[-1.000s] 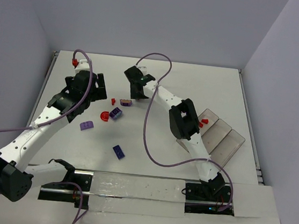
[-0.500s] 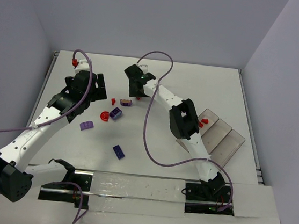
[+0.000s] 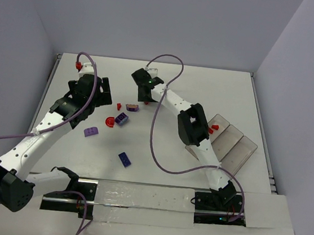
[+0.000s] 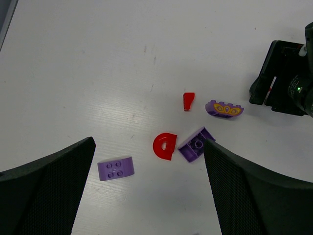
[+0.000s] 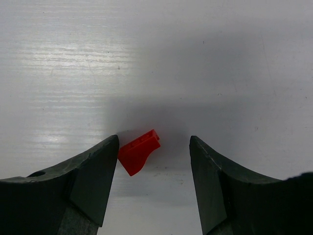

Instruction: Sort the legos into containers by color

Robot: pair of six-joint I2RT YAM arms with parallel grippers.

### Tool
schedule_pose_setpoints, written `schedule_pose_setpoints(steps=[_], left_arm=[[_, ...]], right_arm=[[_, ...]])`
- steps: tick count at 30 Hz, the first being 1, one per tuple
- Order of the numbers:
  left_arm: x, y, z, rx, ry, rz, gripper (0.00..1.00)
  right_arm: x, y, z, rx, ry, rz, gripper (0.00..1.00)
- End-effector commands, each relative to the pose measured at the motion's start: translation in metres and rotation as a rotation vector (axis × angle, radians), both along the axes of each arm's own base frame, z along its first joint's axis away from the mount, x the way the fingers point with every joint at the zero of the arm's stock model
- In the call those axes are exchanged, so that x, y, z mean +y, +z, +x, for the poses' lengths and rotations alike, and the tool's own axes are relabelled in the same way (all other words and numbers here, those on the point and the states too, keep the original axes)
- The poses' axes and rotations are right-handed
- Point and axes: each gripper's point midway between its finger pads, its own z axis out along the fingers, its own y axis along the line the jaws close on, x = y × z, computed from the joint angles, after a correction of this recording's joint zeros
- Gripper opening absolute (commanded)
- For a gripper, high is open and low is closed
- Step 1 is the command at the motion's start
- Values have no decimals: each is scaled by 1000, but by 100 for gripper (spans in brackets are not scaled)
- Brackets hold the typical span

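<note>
Right fingers (image 5: 88, 181) partly off-frame below

My left arm (image 3: 35, 138) reaches up from its base at the near left and leans toward the middle of the table (image 3: 217, 90), wrist tipped downward. My left fingers (image 4: 46, 188) are spread as wide as they go and hang well above the surface. My right arm (image 3: 199, 142) bends at the elbow and stretches toward the far centre. My right fingers (image 5: 78, 186) point down at a slant, close over the table, and stand partly apart with a clear gap between them.
</note>
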Motion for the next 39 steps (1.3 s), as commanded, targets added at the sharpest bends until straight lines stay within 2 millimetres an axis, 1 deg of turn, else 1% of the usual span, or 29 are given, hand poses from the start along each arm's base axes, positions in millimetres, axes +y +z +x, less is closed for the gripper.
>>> schedule_pose_setpoints(steps=[1, 8, 9, 14, 17, 22, 24, 30, 32, 33, 34, 37, 38, 39], left_arm=[[1, 3, -1, -16, 0, 9, 99], [2, 3, -1, -16, 1, 8, 99], [2, 3, -2, -15, 1, 8, 99], [2, 3, -3, -18, 3, 6, 99], [2, 3, -3, -16, 2, 6, 99], [3, 3, -3, -16, 3, 9, 99], [3, 4, -4, -19, 4, 9, 99], [4, 3, -4, -18, 6, 11, 99], [4, 3, -4, -18, 6, 12, 99], [4, 3, -4, -17, 6, 11, 99], [4, 3, -4, -17, 6, 13, 99], [4, 2, -4, -17, 5, 14, 99], [4, 3, -4, -18, 4, 13, 99], [4, 3, -4, -16, 3, 13, 99]], right_arm=[[-23, -1, -7, -1, -36, -68, 64], [-39, 3, -18, 3, -62, -90, 64], [-40, 7, -17, -2, -70, -81, 64], [-47, 3, -21, 8, -81, -67, 64], [-43, 4, -21, 9, -69, -51, 61], [-30, 5, -14, 13, -22, -17, 55], [-26, 2, -12, 25, -6, -1, 53], [-21, 0, -10, 40, 5, 18, 40], [-22, -3, -11, 45, 8, 9, 26], [-22, -3, -11, 44, 9, 8, 21], [-23, -2, -11, 43, 8, 4, 13], [-25, 8, -10, 25, 7, 4, 2], [-25, 15, -9, 13, 7, 9, 0], [-26, 28, -9, -8, 9, 17, 0]])
